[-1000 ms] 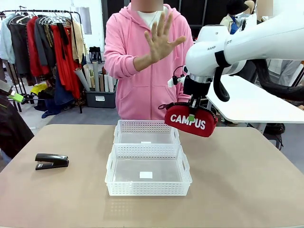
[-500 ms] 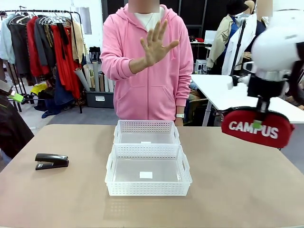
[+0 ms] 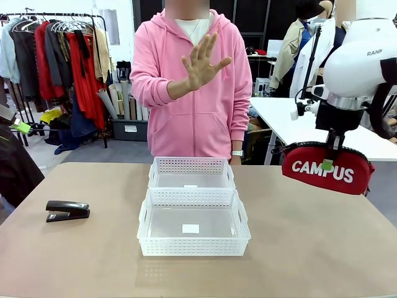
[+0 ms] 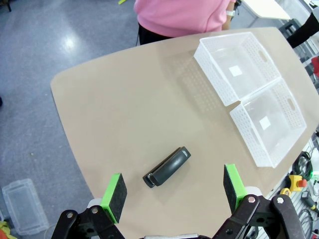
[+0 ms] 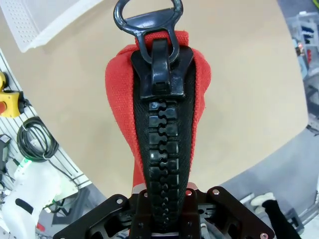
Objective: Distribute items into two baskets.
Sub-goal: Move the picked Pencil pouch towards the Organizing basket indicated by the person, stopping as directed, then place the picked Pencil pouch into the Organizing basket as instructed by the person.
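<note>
- front view: our right gripper (image 3: 327, 164) is clamped on the top seam of the red pouch (image 3: 329, 176), which hangs in the air at the right, well apart from the far basket (image 3: 191, 165) and the near basket (image 3: 193, 247); these touch end to end and hold nothing; the person's hand (image 3: 201, 57) is raised palm out, which we read as a halt sign, likely why the pouch is held off; the stapler (image 3: 67, 210) lies on the table (image 3: 310, 248) at the left
- left wrist view: our left gripper (image 4: 173, 188) hangs high with jaws wide, holding nothing, over the stapler, probably lined up for a pick
- right wrist view: the zipper (image 5: 160, 149) runs up between the fingers, so the pouch dangles from its seam
</note>
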Robot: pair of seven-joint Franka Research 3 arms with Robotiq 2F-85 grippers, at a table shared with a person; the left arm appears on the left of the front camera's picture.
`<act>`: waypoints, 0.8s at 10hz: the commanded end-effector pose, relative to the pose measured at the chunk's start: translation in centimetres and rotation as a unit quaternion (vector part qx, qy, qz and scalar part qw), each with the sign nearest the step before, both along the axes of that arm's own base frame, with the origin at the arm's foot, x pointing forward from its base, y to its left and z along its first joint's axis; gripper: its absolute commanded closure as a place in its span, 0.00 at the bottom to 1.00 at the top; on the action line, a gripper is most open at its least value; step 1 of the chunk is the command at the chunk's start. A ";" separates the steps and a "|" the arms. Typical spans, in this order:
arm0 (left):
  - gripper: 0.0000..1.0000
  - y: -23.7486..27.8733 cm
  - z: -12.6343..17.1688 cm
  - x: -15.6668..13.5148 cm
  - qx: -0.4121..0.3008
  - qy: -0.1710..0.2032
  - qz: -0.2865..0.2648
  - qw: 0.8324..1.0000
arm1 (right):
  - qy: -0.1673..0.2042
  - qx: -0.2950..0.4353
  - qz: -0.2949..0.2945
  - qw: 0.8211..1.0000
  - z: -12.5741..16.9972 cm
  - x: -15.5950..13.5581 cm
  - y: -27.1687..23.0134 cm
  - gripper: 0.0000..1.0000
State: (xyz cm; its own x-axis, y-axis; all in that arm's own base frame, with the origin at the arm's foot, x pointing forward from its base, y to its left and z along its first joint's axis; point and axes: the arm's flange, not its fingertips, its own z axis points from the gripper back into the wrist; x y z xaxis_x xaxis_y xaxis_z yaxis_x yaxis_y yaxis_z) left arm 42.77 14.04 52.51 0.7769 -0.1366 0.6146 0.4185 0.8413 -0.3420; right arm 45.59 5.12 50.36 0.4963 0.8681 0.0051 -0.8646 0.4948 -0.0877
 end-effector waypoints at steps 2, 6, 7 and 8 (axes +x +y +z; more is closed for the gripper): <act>0.00 0.0 0.0 0.0 -0.004 -0.002 -0.003 1.000 | 0.000 0.000 -0.003 1.000 0.1 -0.4 -0.2 1.00; 0.00 0.0 0.0 0.0 -0.004 -0.002 -0.003 1.000 | 0.000 0.000 -0.003 1.000 0.1 -0.4 -0.2 1.00; 0.00 0.0 0.0 0.0 -0.004 -0.002 -0.003 1.000 | 0.000 0.000 -0.003 1.000 0.1 -0.4 -0.2 1.00; 0.00 0.0 0.0 0.0 -0.004 -0.002 -0.003 1.000 | 0.000 0.000 -0.003 1.000 0.1 -0.4 -0.2 1.00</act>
